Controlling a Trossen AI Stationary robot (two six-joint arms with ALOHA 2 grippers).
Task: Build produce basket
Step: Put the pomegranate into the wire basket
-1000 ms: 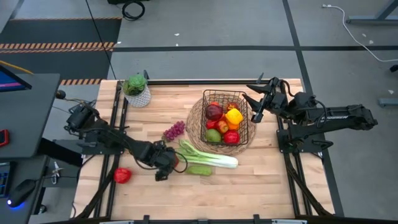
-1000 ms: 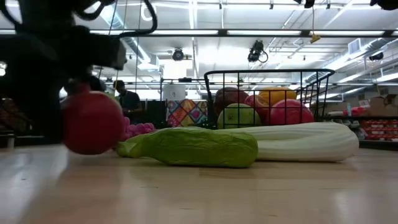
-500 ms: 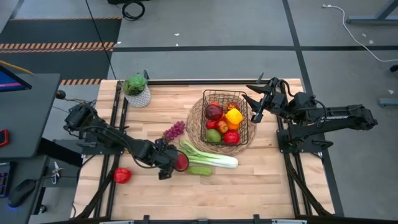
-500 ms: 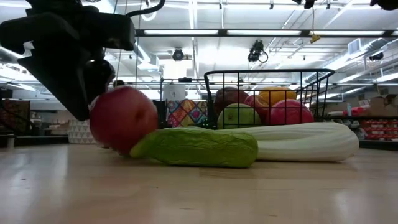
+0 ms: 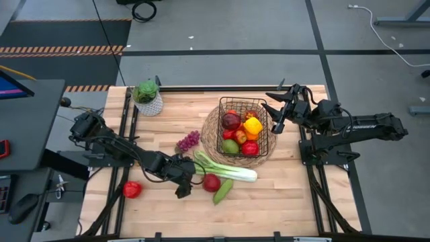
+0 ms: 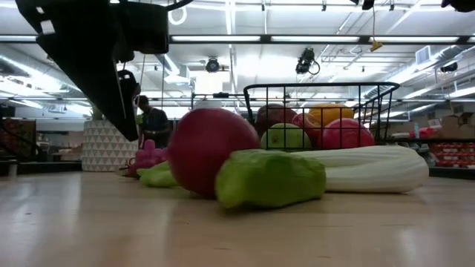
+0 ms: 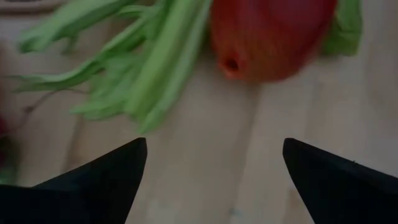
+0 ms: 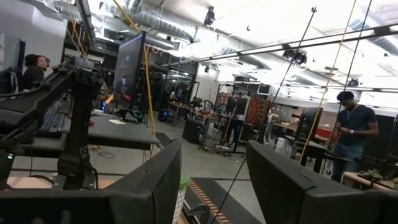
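One bench [image 5: 282, 202] carries the basket [image 5: 243, 126], set on a mat [image 5: 209, 134] and holding several fruits. Beside it lie a leek [image 5: 225, 168], an apple [image 5: 211, 182] and a cucumber [image 5: 222, 191]. The left tool [image 5: 185, 183] gapes empty near the apple; the right tool [image 5: 275, 114], parted and empty, hovers by the basket.

black wire-grid basket [image 5: 243, 102]: upright on round mat, holding apples, yellow pepper | long pale-green leek [image 5: 225, 169]: flat beside it | red apple [image 5: 211, 182] touching green cucumber [image 5: 222, 191] | purple grapes [image 5: 189, 140], red pepper [image 5: 132, 189] apart
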